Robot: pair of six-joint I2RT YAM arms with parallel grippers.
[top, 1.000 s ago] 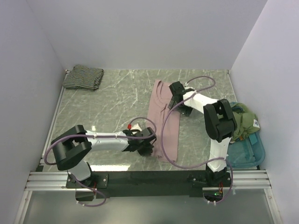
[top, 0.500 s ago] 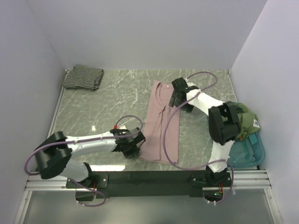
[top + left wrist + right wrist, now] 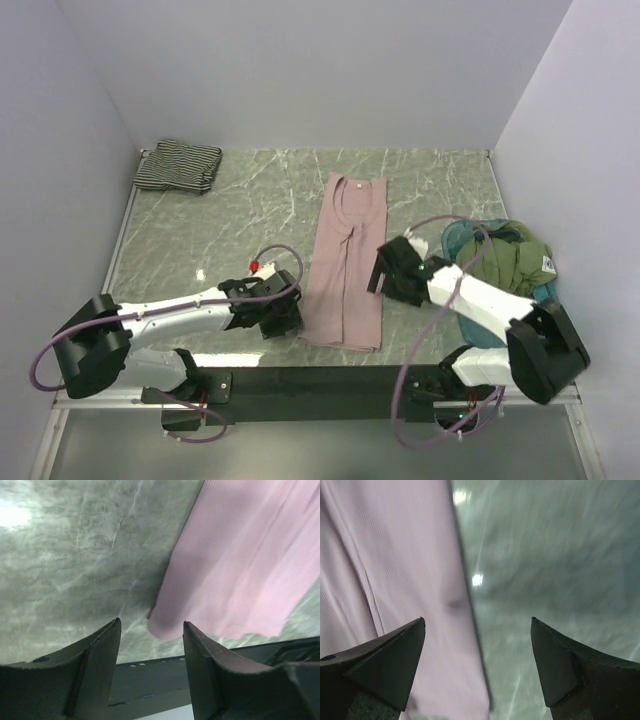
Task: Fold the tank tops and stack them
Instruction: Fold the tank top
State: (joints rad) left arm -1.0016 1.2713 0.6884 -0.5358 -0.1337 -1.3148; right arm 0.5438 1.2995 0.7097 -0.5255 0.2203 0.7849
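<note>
Two tank tops lie on the desk (image 3: 240,230). The pink tank top (image 3: 345,275) stretches as a long narrow strip through the centre of the overhead frame, neckline toward the top. The striped tank top (image 3: 178,165) sits folded in the upper left corner.

A second ago the left end effector (image 3: 151,622) was clamped at the pink hem. Now it has released, its fingers apart and empty just left of the cloth's lower-left corner. The right end effector (image 3: 477,619), spread wide and grasping nothing, has dropped from the neckline to the strip's right edge. We judge the lengthwise fold done, with the crosswise fold and the stacking remaining.

At lower right, a green garment heap (image 3: 520,260) covers much of the teal tray (image 3: 535,335), and we cannot tell what it holds. The right wrist view is blurred.
</note>
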